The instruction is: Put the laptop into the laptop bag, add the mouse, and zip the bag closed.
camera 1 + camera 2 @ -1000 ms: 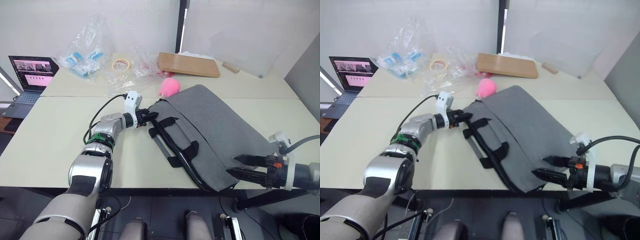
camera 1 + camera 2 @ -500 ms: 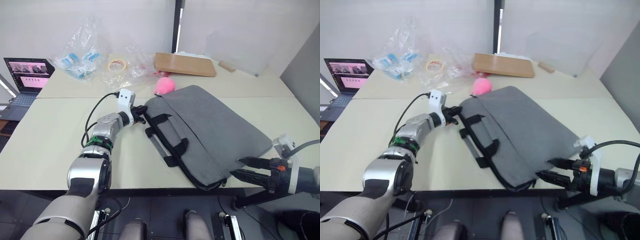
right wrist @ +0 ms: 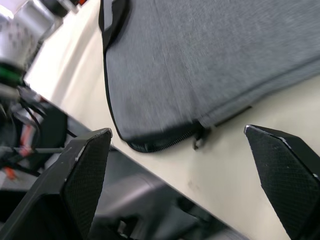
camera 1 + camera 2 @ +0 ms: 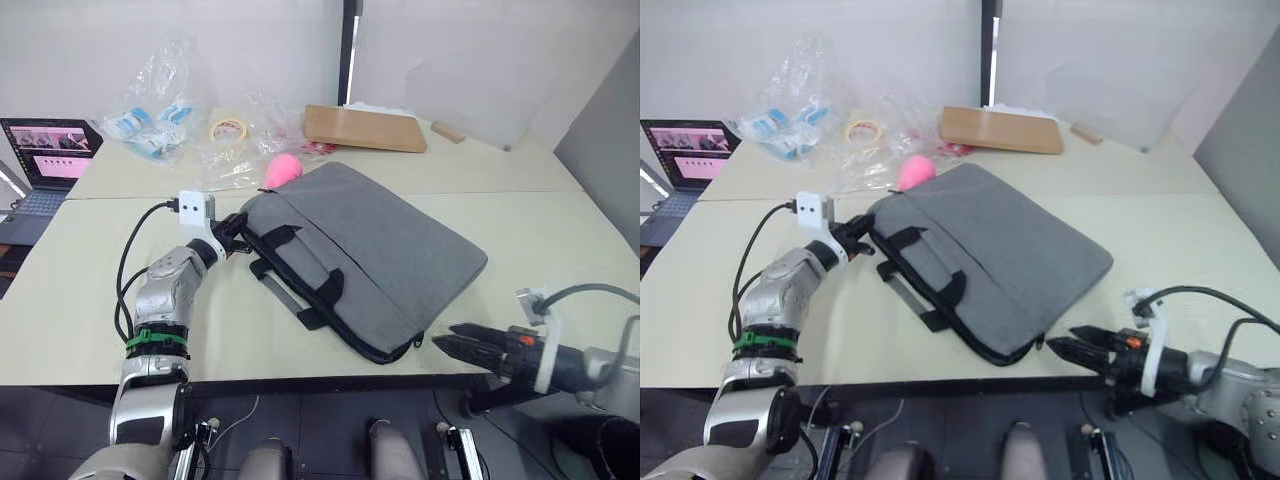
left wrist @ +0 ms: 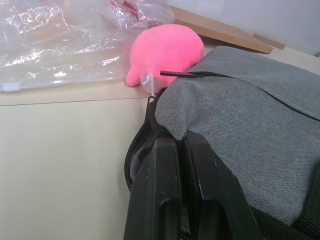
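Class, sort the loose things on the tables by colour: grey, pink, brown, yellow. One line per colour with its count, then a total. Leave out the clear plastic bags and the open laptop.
Grey: 1, the laptop bag
Pink: 1, the fuzzy object
Brown: 2, the wooden board and the small block beside it
Yellow: 1, the tape roll
Total: 5

The grey laptop bag [image 4: 990, 255] lies flat and skewed on the pale table [image 4: 1160, 215], its black handles [image 4: 925, 268] on its left side and one corner reaching the table's near edge. The left gripper [image 4: 862, 237] sits at the bag's far left corner with its fingers close together on the black edging, while the right gripper [image 4: 1072, 347] hangs just off the near edge beside the bag's near corner, not touching it, fingers parted. Beyond the bag lie a pink fuzzy object [image 4: 917, 170] touching its far edge, crumpled clear plastic bags [image 4: 810, 105], a tape roll [image 4: 862, 131] and a wooden board [image 4: 1000, 129], with a small open laptop [image 4: 685, 155] at far left.
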### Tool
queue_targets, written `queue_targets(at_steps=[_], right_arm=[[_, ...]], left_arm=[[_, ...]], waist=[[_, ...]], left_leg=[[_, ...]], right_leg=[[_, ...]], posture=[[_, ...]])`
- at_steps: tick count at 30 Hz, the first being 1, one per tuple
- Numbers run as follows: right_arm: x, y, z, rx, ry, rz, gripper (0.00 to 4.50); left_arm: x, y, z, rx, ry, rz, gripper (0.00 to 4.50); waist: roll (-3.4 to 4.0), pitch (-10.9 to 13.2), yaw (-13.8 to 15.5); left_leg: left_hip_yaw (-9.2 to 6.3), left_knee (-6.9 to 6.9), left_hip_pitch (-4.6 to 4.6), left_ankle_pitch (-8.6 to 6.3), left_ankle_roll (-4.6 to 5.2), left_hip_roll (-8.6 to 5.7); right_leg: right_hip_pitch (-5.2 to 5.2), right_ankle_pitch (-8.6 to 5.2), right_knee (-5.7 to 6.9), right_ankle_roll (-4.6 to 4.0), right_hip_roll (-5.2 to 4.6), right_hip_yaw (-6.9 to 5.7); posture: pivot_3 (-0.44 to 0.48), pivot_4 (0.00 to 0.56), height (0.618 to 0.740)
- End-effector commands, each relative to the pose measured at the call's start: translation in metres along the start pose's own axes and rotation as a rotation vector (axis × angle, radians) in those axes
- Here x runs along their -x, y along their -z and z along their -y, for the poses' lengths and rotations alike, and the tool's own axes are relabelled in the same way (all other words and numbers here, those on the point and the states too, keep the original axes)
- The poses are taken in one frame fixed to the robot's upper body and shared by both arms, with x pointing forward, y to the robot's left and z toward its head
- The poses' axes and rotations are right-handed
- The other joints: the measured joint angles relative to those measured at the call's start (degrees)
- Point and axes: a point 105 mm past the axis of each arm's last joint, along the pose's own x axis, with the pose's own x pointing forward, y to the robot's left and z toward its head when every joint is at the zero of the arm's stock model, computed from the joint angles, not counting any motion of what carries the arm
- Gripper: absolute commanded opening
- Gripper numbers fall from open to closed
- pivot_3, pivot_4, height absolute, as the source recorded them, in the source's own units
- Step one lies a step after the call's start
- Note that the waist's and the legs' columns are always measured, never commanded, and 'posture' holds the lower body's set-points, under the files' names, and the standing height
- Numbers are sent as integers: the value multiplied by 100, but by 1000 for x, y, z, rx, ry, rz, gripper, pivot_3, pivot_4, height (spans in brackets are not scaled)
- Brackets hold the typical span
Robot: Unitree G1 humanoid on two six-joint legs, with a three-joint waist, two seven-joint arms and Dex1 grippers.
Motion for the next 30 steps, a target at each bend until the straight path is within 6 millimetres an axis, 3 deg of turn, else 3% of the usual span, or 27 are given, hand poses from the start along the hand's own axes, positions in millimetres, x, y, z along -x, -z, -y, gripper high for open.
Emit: queue_targets(at_steps=[1, 5, 8, 17, 22, 26, 30], right_arm=[[-17, 5, -10, -39, -47, -16, 4500], [-30, 14, -12, -50, -57, -43, 4500], [-37, 9, -14, -48, -74, -12, 4500], [-31, 1, -5, -42, -36, 30, 1664], [-29, -6, -1, -40, -37, 57, 15], [-18, -25, 11, -17, 2, 93, 15], [-2, -54, 30, 22, 79, 135, 15]], left_arm=[[7, -19, 2, 1, -14, 57, 56], [10, -20, 2, 9, -15, 54, 56], [12, -24, 1, 9, -18, 60, 56], [20, -20, -3, 3, -29, 47, 0], [30, -13, 7, -1, 10, 16, 0], [45, -6, 8, -64, 34, -46, 0], [70, -2, 25, -42, 135, -120, 0]], waist=[[0, 0, 11], [0, 0, 31], [0, 0, 20], [0, 0, -32], [0, 0, -56], [0, 0, -75], [3, 1, -85]], left_leg=[[0, 0, 0, 0, -1, 0], [2, 1, -5, 0, -1, -2], [1, 1, -5, 0, 0, -2], [1, 0, -4, 0, 0, -2], [1, 0, -5, 0, 0, -1], [0, -3, -5, 0, 1, -1], [3, -2, -8, -2, 3, -1]], right_leg=[[-2, 0, 1, 0, 0, 0], [-3, 0, -2, 0, 0, -1], [-2, 0, -1, 0, 1, -1], [-3, 0, 0, 0, 1, -1], [-3, 0, -1, 0, 1, -1], [-4, 0, -2, 0, 1, -1], [-6, 0, -5, 0, 0, 1]], posture=[[0, 150, 740], [0, 150, 740], [0, 150, 740], [0, 150, 740], [0, 150, 740], [0, 150, 740], [0, 150, 740]])
